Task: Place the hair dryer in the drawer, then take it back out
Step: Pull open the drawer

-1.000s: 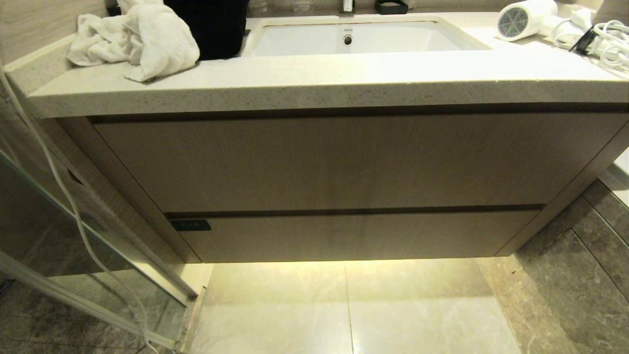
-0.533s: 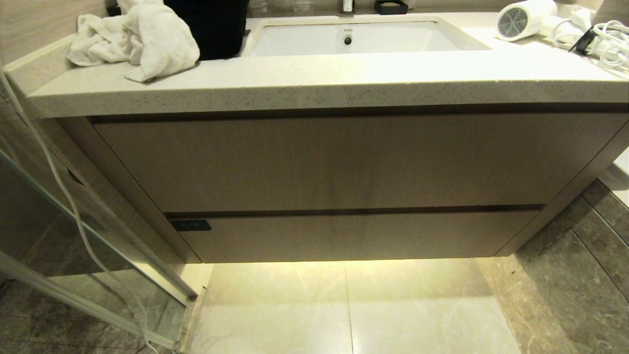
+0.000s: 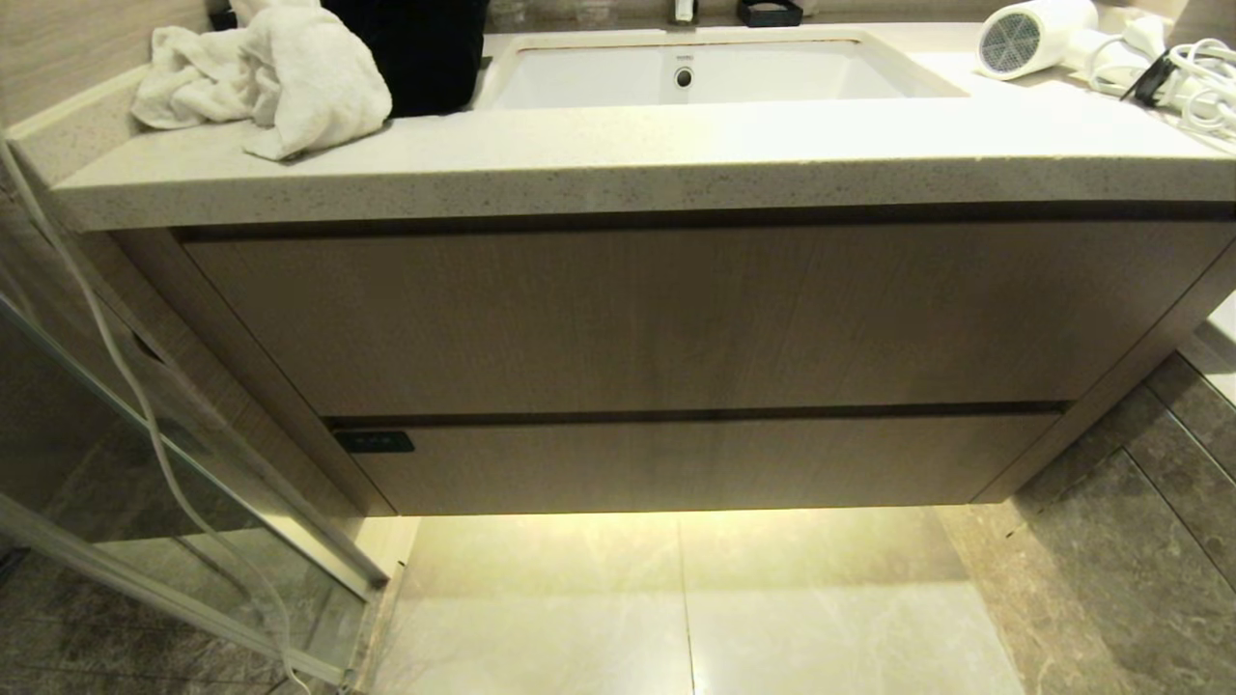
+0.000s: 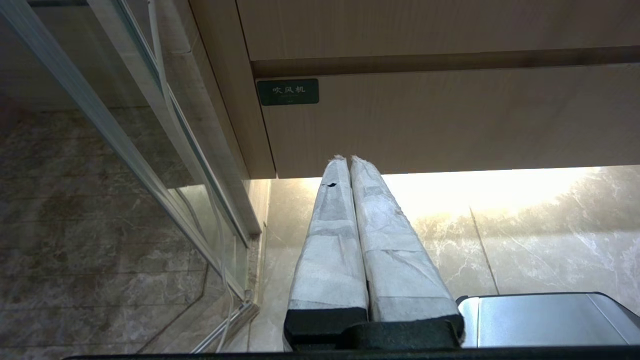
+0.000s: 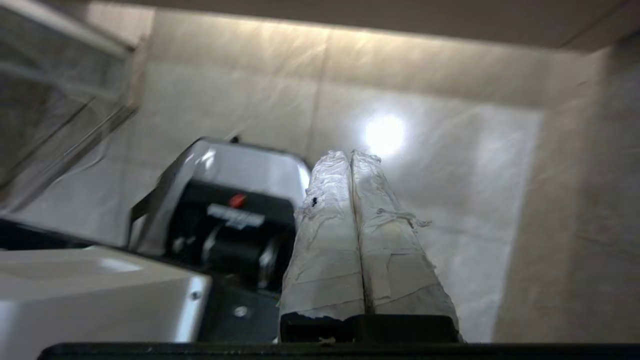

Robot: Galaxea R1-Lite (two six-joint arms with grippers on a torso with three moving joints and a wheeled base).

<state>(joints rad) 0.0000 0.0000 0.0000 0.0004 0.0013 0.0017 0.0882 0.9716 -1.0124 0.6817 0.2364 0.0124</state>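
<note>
White tape wraps both pairs of fingers, pressed together and empty: the left gripper [image 4: 345, 160] points at the closed drawer [image 4: 450, 120] near its black label [image 4: 287, 91], the right gripper [image 5: 350, 155] hangs over the floor tiles [image 5: 425, 150]. The hair dryer [image 3: 1033, 37] lies on the surface [image 3: 618, 154], right of the sink [image 3: 705, 72].

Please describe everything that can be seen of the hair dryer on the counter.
The hair dryer is small, white, and looks like plastic. It lies on its side on the pale speckled countertop, at the far right, beyond the sink. Its round grey mesh grille faces the camera. The handle points right, toward its white cord, which lies bundled beside it. No gripper touches it.
</note>
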